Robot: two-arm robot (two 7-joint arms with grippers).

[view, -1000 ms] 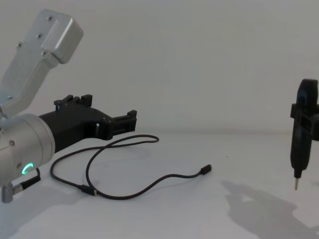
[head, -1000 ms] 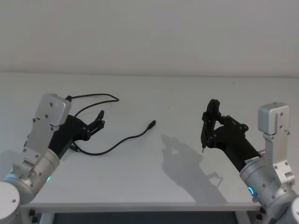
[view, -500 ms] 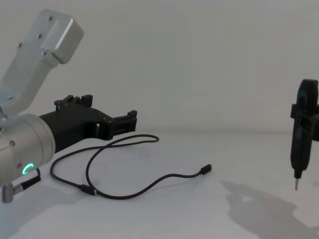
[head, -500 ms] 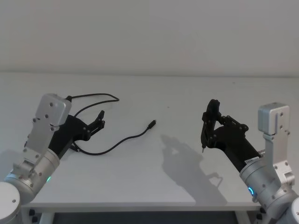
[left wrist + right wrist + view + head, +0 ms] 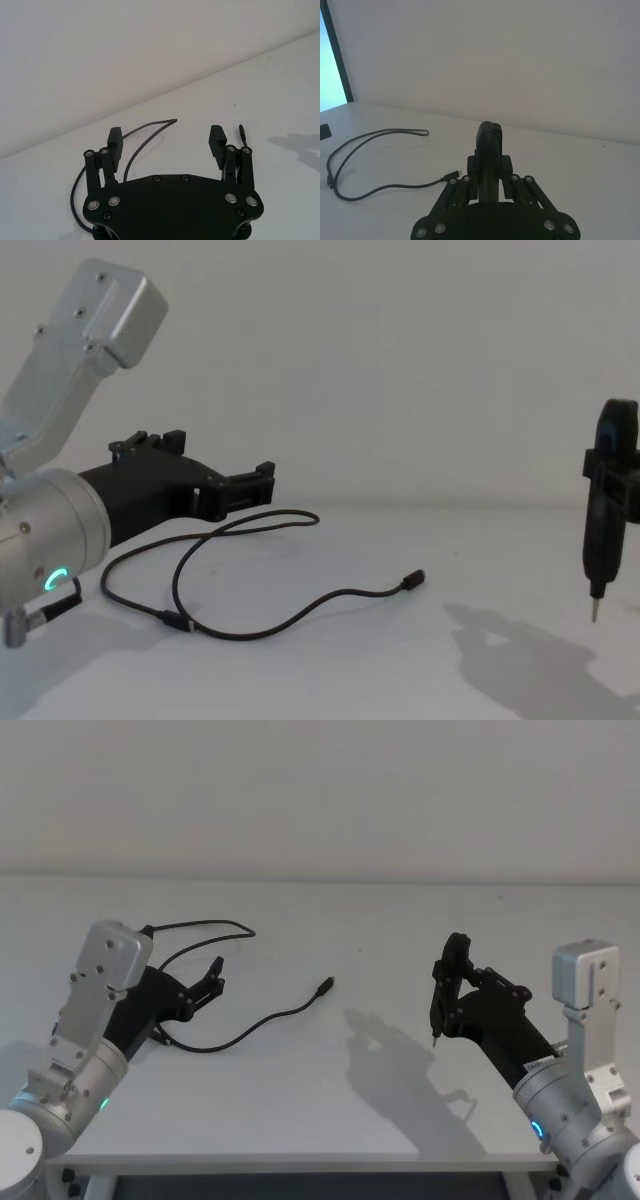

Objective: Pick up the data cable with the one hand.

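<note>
White counter [image 5: 330, 1120], plain pale wall [image 5: 320, 790] behind. Data cable [image 5: 262, 1020] lies flat on the counter on the robot's left side: loose loops at the far left, one free plug [image 5: 325, 985] trailing out toward the middle. The other end runs in under the left arm. Left gripper [image 5: 214, 975] hovers low over the looped part, pointing forward, clear of the cord. The wrist view shows its fingers [image 5: 216, 137] spread wide with nothing between them, the cable curving on the counter beyond. Right gripper [image 5: 450, 992] is held up on the robot's right, well apart from the cable, clamped around a short black piece [image 5: 608, 510] whose thin metal tip points down and hangs above the counter. Change over the last second: none that I can find. Both arms, the cable and the shadows sit exactly as in the earlier views. Reading: the approach is paused or not yet committed, and the grasp is not begun. With the right gripper occupied, the left looks like the working one. It likely needs to drop and tilt onto a strand. A thin cord flat on the counter could slip past the fingers.
</note>
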